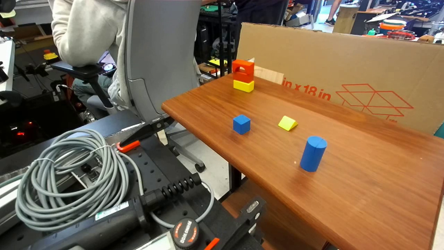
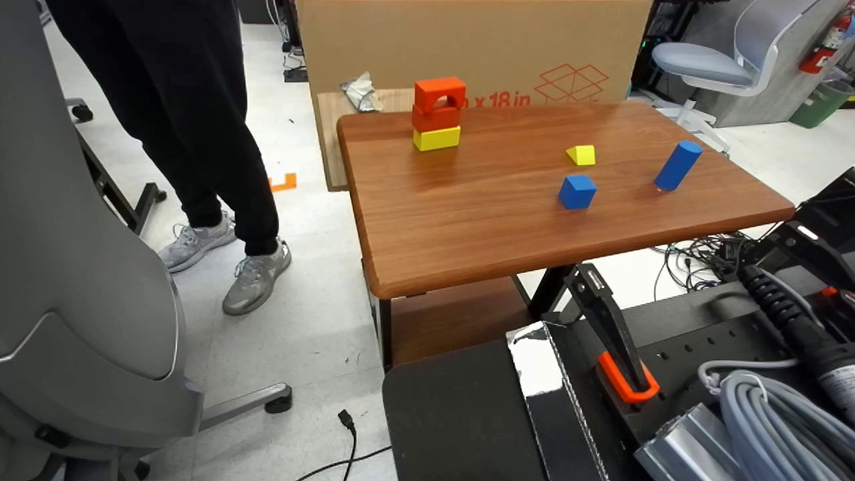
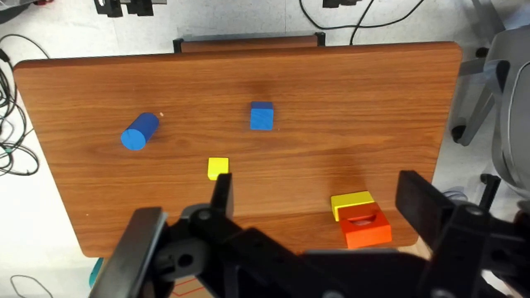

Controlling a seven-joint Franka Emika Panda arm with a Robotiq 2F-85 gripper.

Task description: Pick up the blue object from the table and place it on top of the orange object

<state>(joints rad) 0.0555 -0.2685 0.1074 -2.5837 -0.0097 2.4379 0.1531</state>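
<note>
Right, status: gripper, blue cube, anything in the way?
Gripper open, empty. Blue cube on table. Yellow wedge, blue cylinder off cube's line to stacked orange blocks.

The table (image 1: 364, 194) shows smooth, faintly glossy wood grain; the blue cube (image 1: 241, 125) looks matt, the panel (image 1: 295, 52) cardboard.

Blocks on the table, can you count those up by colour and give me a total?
Blue: 2, the cube and the cylinder
Yellow: 2, the wedge and the bottom block of the stack
Red-orange: 2, the top arch and the middle block of that stack
Total: 6
</note>
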